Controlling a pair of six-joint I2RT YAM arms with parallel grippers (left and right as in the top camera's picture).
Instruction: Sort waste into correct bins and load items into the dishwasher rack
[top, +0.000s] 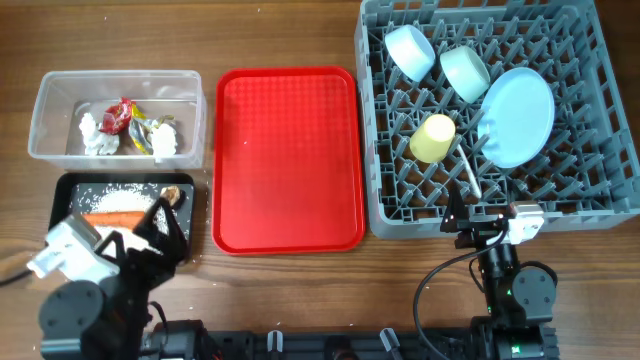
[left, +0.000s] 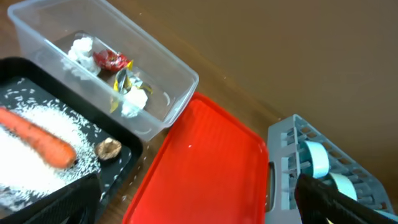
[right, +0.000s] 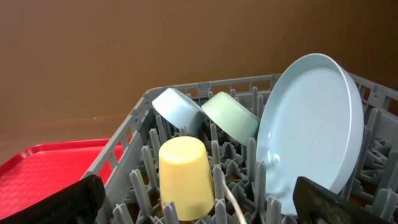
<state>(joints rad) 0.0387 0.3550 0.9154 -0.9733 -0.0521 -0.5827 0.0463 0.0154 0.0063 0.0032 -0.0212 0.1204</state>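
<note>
Left gripper (top: 146, 240): wide open, empty; carrot (top: 112, 217) at 10 o'clock. Right gripper (top: 478, 219): wide open, empty; cup (top: 432, 138) at 11 o'clock.

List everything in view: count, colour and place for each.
clear tub: one, clear, far left
tissue: two wads, white, in the clear tub
wrappers: two, red and yellow, in the clear tub
black tray: one, black, nearer the robot than the tub
carrot: one, orange, in the black tray
rice: scattered grains, white, in the black tray
food lump: one, brown, black tray's corner
red tray: one, red, centre
rack: one, grey, right
bowls: two, pale blue and pale green, rack's far side
plate: one, pale blue, on edge in the rack
cup: one, yellow, upside down in the rack
spoon: one, white, beside the cup
left end effector: black, open, over the black tray
right end effector: black, open, at the rack's near edge
</note>
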